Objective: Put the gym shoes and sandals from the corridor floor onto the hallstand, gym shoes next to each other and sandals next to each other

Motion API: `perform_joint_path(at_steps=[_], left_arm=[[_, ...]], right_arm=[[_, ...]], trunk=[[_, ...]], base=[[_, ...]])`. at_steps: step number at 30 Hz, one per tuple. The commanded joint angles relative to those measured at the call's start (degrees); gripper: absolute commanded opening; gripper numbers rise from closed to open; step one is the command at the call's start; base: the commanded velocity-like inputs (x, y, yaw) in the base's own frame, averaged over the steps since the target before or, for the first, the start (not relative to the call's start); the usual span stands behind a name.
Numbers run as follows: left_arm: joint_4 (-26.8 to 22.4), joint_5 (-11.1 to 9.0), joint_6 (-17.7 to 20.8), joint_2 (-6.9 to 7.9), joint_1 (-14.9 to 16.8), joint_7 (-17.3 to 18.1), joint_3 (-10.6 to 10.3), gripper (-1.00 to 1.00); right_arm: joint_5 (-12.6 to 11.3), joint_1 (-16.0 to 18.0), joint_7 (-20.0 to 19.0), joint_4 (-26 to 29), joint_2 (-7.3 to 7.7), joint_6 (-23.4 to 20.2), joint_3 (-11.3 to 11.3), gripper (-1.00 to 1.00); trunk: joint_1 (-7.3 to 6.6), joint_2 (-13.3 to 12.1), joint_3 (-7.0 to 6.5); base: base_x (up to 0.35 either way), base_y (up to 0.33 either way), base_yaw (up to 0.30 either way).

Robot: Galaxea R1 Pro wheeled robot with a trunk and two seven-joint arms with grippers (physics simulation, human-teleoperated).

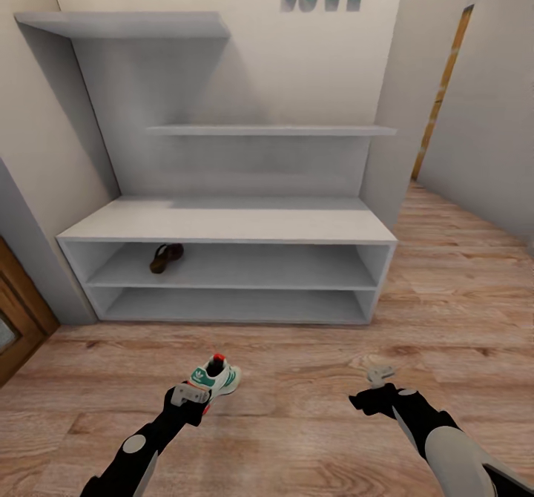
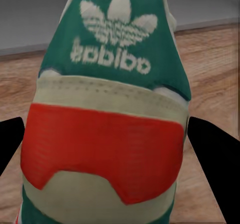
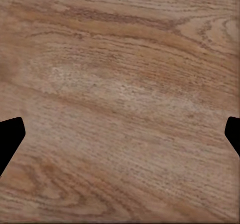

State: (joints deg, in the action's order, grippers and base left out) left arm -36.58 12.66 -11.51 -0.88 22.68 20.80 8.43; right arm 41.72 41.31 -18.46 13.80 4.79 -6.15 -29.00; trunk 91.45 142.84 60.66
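Holding sneaker (image 1: 216, 378) by heel, left gripper (image 1: 194, 395) clamped, above floor (image 1: 311, 438); right gripper (image 1: 378, 378) spread, empty. Sandal (image 1: 166, 257) on rack (image 1: 230, 224) shelf. Advice: carry level, seat fully on shelf.

White-teal gym shoe (image 1: 216, 378) upright above floor (image 1: 311, 423); brown sandal (image 1: 166, 257) on hallstand (image 1: 222, 224) shelf.

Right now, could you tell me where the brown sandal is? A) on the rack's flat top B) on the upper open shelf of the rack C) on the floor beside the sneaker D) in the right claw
B: the sandal lies at the left of the rack's upper open shelf, under its flat top.
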Motion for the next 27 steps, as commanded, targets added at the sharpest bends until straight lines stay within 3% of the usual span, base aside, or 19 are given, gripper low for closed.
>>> perform_joint_path(at_steps=[1, 8, 21, 27], left_arm=[[0.0, 0.0, 0.0, 0.0, 0.0, 0.0, 0.0, -1.0], [0.0, 0.0, 0.0, 0.0, 0.0, 0.0, 0.0, -1.0], [0.0, 0.0, 0.0, 0.0, 0.0, 0.0, 0.0, -1.0], [0.0, 0.0, 0.0, 0.0, 0.0, 0.0, 0.0, -1.0]], right_arm=[[0.0, 0.0, 0.0, 0.0, -0.01, 0.0, 0.0, 1.0], [0.0, 0.0, 0.0, -0.1, -0.09, 0.0, 0.0, 1.0], [0.0, 0.0, 0.0, -0.1, -0.12, 0.0, 0.0, 1.0], [0.0, 0.0, 0.0, -0.2, -0.17, 0.0, 0.0, 1.0]], trunk=[[0.0, 0.0, 0.0], [0.0, 0.0, 0.0], [0.0, 0.0, 0.0], [0.0, 0.0, 0.0]], base=[[-0.054, -0.049, 0.0], [-0.025, -0.125, 0.0], [-0.004, -0.297, 0.0], [0.0, -0.103, 0.0]])
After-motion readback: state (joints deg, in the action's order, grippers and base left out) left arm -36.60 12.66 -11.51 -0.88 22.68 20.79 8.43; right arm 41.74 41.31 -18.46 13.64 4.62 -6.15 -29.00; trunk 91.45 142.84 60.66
